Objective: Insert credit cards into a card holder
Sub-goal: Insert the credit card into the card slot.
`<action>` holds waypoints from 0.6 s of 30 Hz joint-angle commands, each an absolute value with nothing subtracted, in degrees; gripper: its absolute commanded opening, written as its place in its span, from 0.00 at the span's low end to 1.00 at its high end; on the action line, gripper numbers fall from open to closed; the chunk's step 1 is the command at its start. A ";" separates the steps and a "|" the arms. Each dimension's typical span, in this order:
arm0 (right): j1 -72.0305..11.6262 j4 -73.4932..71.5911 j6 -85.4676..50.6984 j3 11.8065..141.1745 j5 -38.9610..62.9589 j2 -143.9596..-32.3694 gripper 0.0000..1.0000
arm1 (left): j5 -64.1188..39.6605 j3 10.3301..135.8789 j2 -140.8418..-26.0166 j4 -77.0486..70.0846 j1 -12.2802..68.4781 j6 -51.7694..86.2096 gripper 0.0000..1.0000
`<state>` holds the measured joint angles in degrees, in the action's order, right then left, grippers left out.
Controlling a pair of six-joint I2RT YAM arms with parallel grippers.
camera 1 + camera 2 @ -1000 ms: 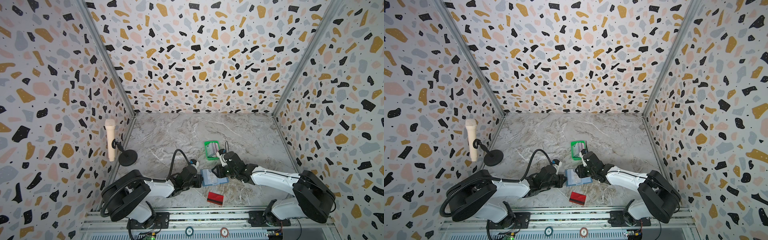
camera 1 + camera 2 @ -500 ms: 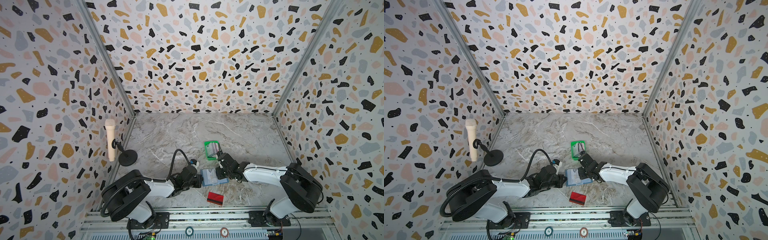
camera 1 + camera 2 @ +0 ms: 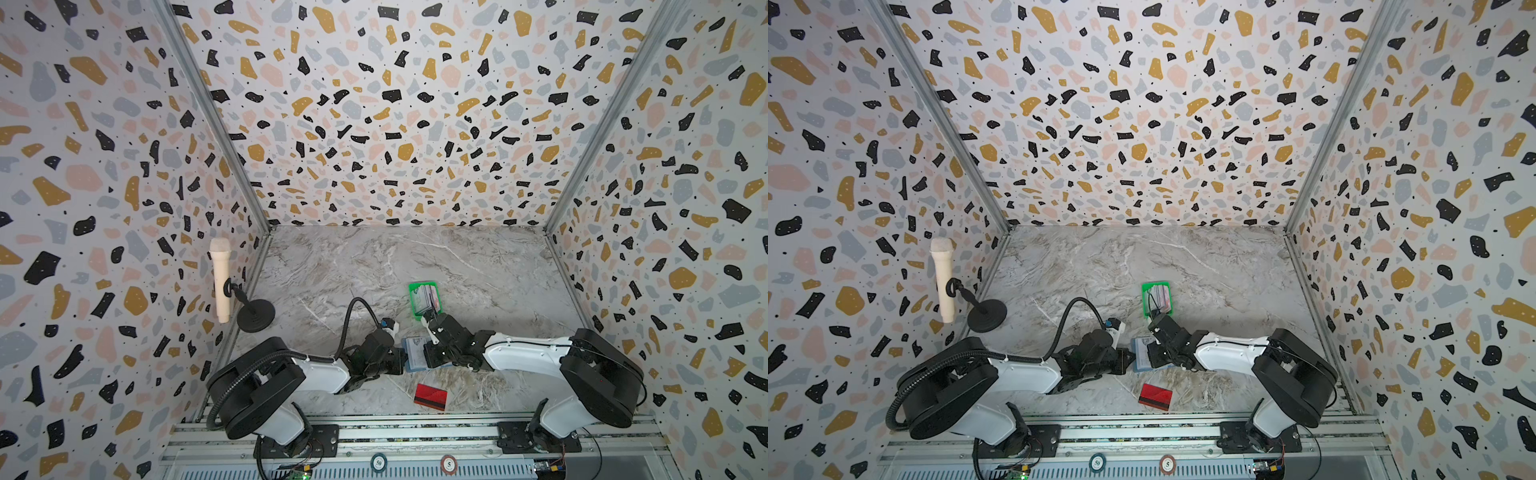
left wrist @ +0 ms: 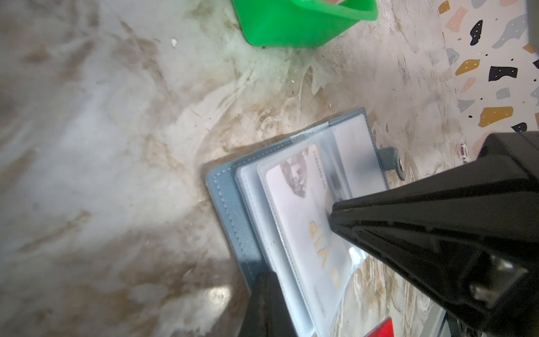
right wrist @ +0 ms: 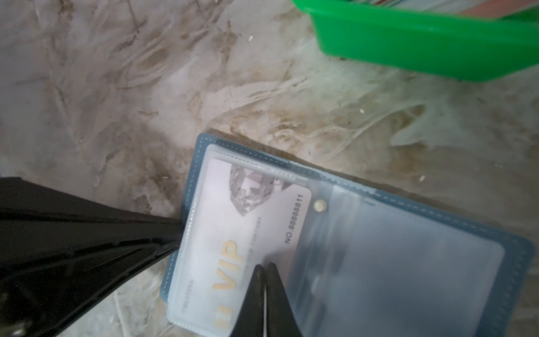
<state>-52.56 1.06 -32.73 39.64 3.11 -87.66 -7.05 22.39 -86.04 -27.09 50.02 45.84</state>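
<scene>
Card holder (image 5: 495, 242): open on marble surface (image 3: 374, 266), between both tools.
White VIP card (image 5: 248, 227): inside clear sleeve (image 5: 192, 221).
Right tool (image 5: 264, 271): jaws together, tips on that sleeve.
Left tool (image 5: 179, 237): jaws together at holder's edge; grip on cover unclear.
Red striped card (image 3: 430, 397): loose on surface, apart from holder, toward robot's side.
Green tray (image 3: 423, 284): stacked cards (image 3: 428, 298), just beyond holder.

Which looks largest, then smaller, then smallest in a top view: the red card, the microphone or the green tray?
1. Microphone, though standing upright may bring it nearer the camera.
2. Green tray.
3. Red card.
</scene>
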 commanded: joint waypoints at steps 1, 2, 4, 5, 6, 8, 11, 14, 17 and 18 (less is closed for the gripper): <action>-52.89 1.26 -33.71 39.11 3.55 -85.81 0.08 | -7.12 21.13 -85.76 -23.07 48.99 45.90 0.00; -52.87 1.98 -33.51 39.28 2.98 -85.23 0.08 | -7.28 20.76 -84.55 -22.88 48.40 45.92 0.00; -52.51 3.17 -33.15 39.24 1.46 -83.04 0.10 | -7.22 20.47 -81.88 -21.55 47.32 45.54 0.00; -51.90 3.74 -32.69 39.12 0.98 -81.55 0.13 | -7.16 20.48 -80.22 -20.99 46.91 45.39 0.00; -51.20 4.31 -32.34 38.95 0.88 -80.46 0.16 | -7.12 20.59 -78.89 -20.49 46.70 45.31 0.00; -48.87 5.29 -31.22 38.60 1.62 -78.75 0.27 | -7.07 21.47 -76.58 -19.60 46.82 45.20 0.00; -45.31 4.80 -29.28 38.25 5.80 -79.21 0.33 | -7.94 23.54 -76.68 -21.39 48.18 46.00 0.05; -43.27 4.56 -27.76 39.16 8.54 -81.71 0.33 | -8.58 27.67 -80.73 -23.19 51.38 46.36 0.06; -42.76 4.99 -27.93 39.55 8.16 -83.26 0.36 | -8.87 30.77 -85.49 -24.51 53.27 46.32 0.07; -42.61 4.97 -28.16 39.40 7.64 -83.24 0.36 | -8.79 31.38 -87.00 -24.77 53.35 46.38 0.07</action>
